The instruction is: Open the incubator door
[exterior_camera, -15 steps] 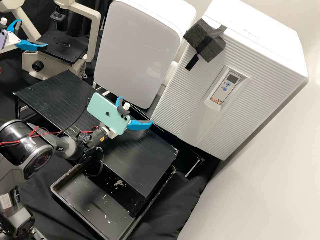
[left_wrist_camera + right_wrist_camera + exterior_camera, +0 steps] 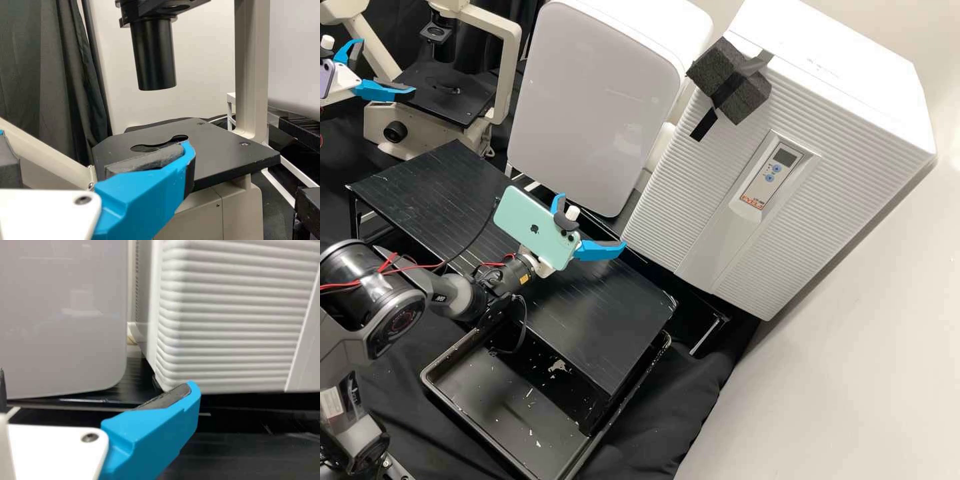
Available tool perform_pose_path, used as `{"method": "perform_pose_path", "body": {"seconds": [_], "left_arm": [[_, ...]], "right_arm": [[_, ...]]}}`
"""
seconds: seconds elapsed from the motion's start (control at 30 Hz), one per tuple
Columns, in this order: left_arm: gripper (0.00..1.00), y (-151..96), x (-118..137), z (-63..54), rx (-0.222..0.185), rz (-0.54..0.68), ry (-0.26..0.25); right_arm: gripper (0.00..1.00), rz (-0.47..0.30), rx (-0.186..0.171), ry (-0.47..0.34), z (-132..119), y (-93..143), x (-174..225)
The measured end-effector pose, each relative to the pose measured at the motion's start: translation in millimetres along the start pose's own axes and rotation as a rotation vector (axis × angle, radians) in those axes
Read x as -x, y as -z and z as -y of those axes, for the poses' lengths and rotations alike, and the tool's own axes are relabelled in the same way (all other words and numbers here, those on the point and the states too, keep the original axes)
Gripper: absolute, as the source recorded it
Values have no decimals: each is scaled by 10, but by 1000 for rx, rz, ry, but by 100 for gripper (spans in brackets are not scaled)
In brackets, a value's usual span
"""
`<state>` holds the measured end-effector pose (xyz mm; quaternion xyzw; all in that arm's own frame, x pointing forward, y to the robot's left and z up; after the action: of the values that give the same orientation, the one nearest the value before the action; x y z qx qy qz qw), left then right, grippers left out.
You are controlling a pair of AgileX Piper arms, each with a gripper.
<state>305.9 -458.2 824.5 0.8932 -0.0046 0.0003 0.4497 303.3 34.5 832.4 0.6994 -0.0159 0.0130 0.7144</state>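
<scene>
Well, ribbed white incubator door (image 2: 735, 197).

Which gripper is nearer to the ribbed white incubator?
Right: the right gripper is near the incubator's lower corner, while the left gripper is farther off, by the microscope.

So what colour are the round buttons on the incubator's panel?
The buttons are light blue; they show best in the high view.
</scene>
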Motion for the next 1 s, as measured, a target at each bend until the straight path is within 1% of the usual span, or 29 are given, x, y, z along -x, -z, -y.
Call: {"method": "perform_pose_path", "body": {"seconds": [0.07,0.13,0.27,0.43,0.5,0.57,0.7,0.8,0.9,1.0], "left_arm": [[100,0,0,0,0,0,0],[100,0,0,0,0,0,0],[100,0,0,0,0,0,0],[100,0,0,0,0,0,0],[100,0,0,0,0,0,0],[100,0,0,0,0,0,0],[100,0,0,0,0,0,0],[100,0,0,0,0,0,0],[100,0,0,0,0,0,0],[100,0,0,0,0,0,0]], "right_arm": [[100,5,6,-8,-48,-35,21],[100,11,-2,-32,-129,-67,40],[100,0,-37,-85,-304,-95,98],[100,-14,-57,-132,-473,-106,160],[100,-17,-59,-153,-541,-106,171],[100,-24,-72,-182,-625,-95,170],[100,-66,-88,-245,-815,5,175],[100,-106,-81,-283,-933,115,178],[100,-133,-75,-308,-1050,235,177],[100,-143,-89,-318,-1130,353,163]]}}
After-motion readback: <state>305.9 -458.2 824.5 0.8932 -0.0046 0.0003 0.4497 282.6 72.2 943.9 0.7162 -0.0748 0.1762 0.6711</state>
